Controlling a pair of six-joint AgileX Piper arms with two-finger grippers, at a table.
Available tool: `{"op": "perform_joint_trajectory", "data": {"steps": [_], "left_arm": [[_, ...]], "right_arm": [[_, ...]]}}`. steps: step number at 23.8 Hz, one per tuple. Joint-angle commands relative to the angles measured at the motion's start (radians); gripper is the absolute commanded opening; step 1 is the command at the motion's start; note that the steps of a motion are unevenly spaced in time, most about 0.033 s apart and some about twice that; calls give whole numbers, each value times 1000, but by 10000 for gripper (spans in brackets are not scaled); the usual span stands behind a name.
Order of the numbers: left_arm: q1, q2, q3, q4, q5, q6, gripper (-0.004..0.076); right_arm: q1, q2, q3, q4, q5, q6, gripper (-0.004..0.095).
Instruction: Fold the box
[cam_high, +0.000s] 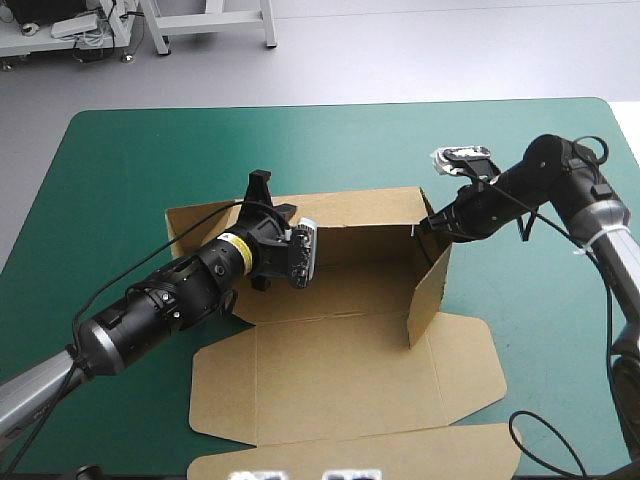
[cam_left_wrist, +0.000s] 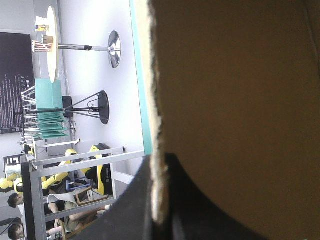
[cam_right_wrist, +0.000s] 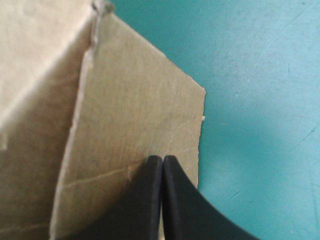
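The brown box (cam_high: 340, 350) lies mid-table with its back wall (cam_high: 360, 215) and right side wall (cam_high: 430, 290) raised, and the lid and front flaps flat toward the near edge. My left gripper (cam_high: 270, 200) is at the back wall's top edge, left of its middle. In the left wrist view the board's edge (cam_left_wrist: 156, 100) runs between the black fingers (cam_left_wrist: 130, 210), so the left gripper (cam_left_wrist: 159, 200) is shut on the box. My right gripper (cam_high: 428, 226) is at the back right corner. Its fingers meet in one arch, so the right gripper (cam_right_wrist: 163, 165) is shut, with its tips against a brown flap (cam_right_wrist: 135, 115).
The teal-green cover (cam_high: 120, 180) shows bare around the box on the left, far and right sides. The lid's front flap (cam_high: 350, 460) reaches the table's near edge. A black cable (cam_high: 540, 440) loops on the cover at the near right.
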Motion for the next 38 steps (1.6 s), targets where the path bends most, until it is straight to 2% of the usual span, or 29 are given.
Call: {"op": "perform_joint_trajectory", "data": {"steps": [1,5,9,10,15,18,21,22,29,34,38], "left_arm": [[-3,-36,-28,17,-36,-8,-9],[-3,-36,-28,17,-31,-8,-9],[-3,-36,-28,17,-31,-8,-9],[-3,-36,-28,17,-31,-8,-9],[-3,-36,-28,17,-29,-8,-9],[-3,-36,-28,17,-29,-8,-9],[-3,-36,-28,17,-26,-6,-9],[-3,-36,-28,17,-26,-3,-9],[-3,-36,-28,17,-9,2,-9],[-3,-36,-27,17,0,2,-9],[-3,-32,-27,9,2,19,-9]], "right_arm": [[-8,-103,81,48,-129,-54,-18],[-8,-170,220,131,-237,-184,-18],[-8,-249,364,260,-398,-354,-18],[-8,-284,423,322,-450,-435,-18],[-8,-374,566,470,-555,-667,-18],[-8,-418,660,634,-591,-866,-18],[-8,-439,745,851,-635,-1140,-18],[-8,-441,755,875,-633,-1175,-18],[-8,-454,774,883,-613,-1238,17],[-8,-492,774,874,-609,-1238,219],[-8,-499,776,842,-542,-1231,398]]}}
